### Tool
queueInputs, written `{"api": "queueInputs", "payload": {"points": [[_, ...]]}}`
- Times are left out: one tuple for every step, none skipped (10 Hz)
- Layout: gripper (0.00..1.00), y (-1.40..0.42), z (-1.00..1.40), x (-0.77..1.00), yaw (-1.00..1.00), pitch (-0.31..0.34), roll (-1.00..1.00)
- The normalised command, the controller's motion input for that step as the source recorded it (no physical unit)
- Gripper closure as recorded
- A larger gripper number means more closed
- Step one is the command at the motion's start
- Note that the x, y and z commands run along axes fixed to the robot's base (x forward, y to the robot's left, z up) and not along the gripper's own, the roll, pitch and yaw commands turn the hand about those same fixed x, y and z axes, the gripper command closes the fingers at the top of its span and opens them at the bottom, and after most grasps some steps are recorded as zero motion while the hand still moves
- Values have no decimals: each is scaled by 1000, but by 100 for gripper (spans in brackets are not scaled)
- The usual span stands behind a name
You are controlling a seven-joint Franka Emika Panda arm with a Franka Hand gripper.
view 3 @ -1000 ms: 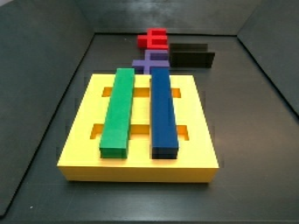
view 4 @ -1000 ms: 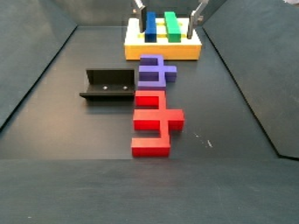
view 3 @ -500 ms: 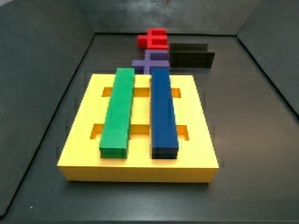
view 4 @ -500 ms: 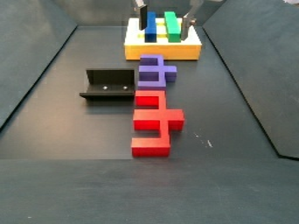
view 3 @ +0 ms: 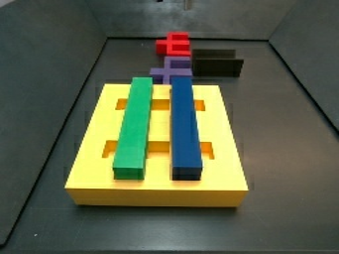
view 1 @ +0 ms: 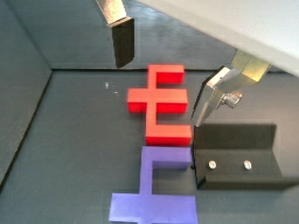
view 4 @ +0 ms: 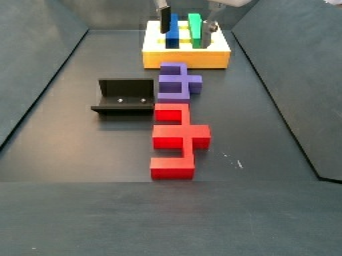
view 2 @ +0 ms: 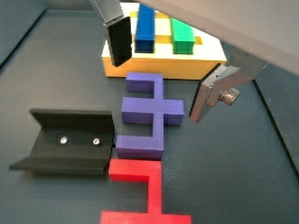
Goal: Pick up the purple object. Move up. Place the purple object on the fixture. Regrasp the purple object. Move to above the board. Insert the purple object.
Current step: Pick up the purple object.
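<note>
One purple object (view 2: 149, 113) lies flat on the dark floor, untouched, below the gripper (view 2: 163, 66), which hangs well above it with fingers spread wide and nothing between the pads. Judged from this, the pick-up step is not yet begun; the claw sits released and over the seam where the piece meets the red block, probably so it can shift over the piece, drop down and close across the stem. Purple piece: matte plastic, a bar with a side stem, blocky square edges, shown also in a side view (view 4: 175, 81). Its one end touches or sits just beside the red block (view 1: 160, 105), which continues the same line away from the board. Off to one side of the claw's drop line stands the fixture (view 2: 69, 142), a dark L-bracket with two screws, near the purple piece but apart from it. Beyond the gripper lies the board (view 3: 159, 149), yellow, carrying the green bar (view 3: 133, 125) and blue bar (view 3: 184, 123) side by side.
</note>
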Motion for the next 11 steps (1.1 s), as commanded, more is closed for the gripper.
{"api": "queueInputs", "payload": {"points": [[0,-94,-97,77,-611,-9,-21],[0,-120,-126,80,-629,-11,-21],[0,-100,-166,77,-614,-16,-69],[0,-77,-229,26,-600,-41,-110],[0,-71,-263,6,-617,-49,-127],[0,-66,-337,14,-623,-59,-134],[0,-37,-394,0,-626,-84,-167],[0,-69,-349,0,-671,-70,-181],[0,-14,-266,-91,-700,-170,-329],[0,-131,-203,-3,-711,-123,-193],[0,-283,-223,0,-691,-99,-110]]}}
